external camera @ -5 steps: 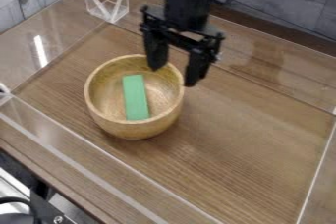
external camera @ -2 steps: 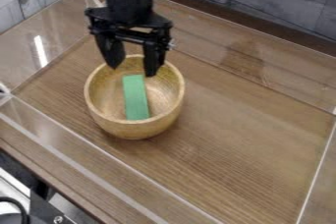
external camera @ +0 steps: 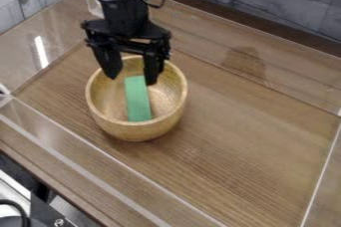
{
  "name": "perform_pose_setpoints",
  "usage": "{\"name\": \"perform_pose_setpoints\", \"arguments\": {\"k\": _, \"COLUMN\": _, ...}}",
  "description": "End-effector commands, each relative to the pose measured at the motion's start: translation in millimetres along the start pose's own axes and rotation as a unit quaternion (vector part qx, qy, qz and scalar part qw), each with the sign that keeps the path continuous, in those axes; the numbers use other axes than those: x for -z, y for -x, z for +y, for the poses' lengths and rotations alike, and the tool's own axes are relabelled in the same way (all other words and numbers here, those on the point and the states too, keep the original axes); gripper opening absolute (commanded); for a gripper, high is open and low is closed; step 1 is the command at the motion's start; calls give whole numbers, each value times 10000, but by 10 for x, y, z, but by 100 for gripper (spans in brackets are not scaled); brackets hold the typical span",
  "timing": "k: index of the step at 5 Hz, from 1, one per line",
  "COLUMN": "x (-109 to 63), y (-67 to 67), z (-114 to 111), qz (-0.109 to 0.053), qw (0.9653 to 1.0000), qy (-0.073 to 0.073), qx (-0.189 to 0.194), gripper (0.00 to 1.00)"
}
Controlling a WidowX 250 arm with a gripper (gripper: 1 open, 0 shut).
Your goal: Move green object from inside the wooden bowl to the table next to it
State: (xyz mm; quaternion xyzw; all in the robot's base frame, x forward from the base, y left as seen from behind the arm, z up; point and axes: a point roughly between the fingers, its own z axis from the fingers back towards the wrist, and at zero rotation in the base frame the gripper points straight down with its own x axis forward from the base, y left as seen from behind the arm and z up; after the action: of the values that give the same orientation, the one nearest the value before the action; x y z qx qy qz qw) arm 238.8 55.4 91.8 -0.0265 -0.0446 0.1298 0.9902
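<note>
The green object (external camera: pixel 138 100), a flat bright green block, lies inside the wooden bowl (external camera: pixel 114 123), running from the far wall toward the near one. The bowl stands on the brown wood-grain table (external camera: pixel 246 141), left of the middle. My gripper (external camera: pixel 132 73) hangs over the bowl's far half with its two black fingers spread wide, one on each side of the block's far end. The jaws are open and hold nothing. The fingertips reach down to about the bowl's rim.
Low clear acrylic walls (external camera: pixel 167 203) run around the table's edges. Bare tabletop lies to the right of the bowl and in front of it. A grey plank wall stands behind the table.
The gripper has travelled left from the bowl's right rim to above the bowl's far half and dropped lower over the green block. Its jaws stayed open. Bowl and block have not moved.
</note>
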Motion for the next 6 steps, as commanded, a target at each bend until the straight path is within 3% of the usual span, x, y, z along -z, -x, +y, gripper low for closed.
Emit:
{"name": "perform_pose_setpoints", "arguments": {"k": 1, "x": -9, "y": -26, "z": -66, "qz": -179, "qw": 9996, "qy": -53, "qx": -189, "gripper": 100}}
{"name": "perform_pose_setpoints", "arguments": {"k": 3, "x": 6, "y": -129, "z": -166, "qz": -275, "qw": 9996, "qy": -53, "qx": 65, "gripper": 100}}
{"name": "perform_pose_setpoints", "arguments": {"k": 5, "x": -127, "y": -143, "z": -135, "qz": -377, "qw": 9986, "qy": -91, "qx": -354, "gripper": 100}}
{"name": "perform_pose_setpoints", "arguments": {"k": 6, "x": -112, "y": -230, "z": -13, "qz": -429, "qw": 9983, "qy": -100, "qx": -380, "gripper": 100}}
